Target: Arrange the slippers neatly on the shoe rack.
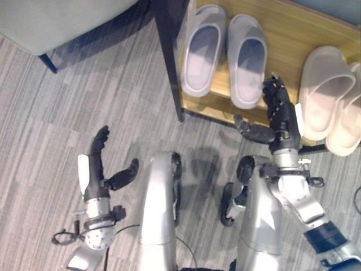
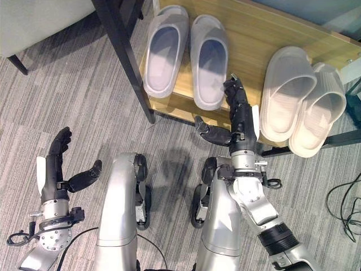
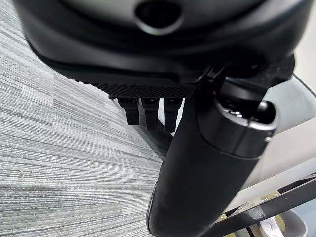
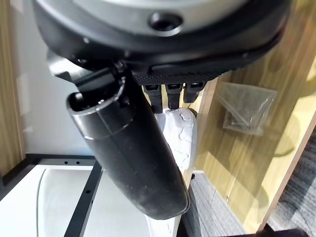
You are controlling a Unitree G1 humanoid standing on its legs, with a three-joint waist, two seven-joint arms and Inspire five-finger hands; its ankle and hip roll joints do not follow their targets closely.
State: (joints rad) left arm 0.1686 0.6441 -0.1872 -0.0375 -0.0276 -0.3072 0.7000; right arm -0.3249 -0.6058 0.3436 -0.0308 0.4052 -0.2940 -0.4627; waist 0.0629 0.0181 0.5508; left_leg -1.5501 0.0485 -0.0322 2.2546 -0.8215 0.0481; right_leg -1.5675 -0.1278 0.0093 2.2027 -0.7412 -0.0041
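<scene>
Flanking right hand [image 2: 241, 121] fingers [image 2: 235, 96]: slipper pairs [image 2: 210, 59].

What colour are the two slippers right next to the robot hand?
The grey slippers are pale grey with a bluish tint, seen best in the right eye view, beside the right robot hand.

Grey striped carpet [image 1: 67, 113] lies beneath a pale chair [image 1: 62, 22].
</scene>
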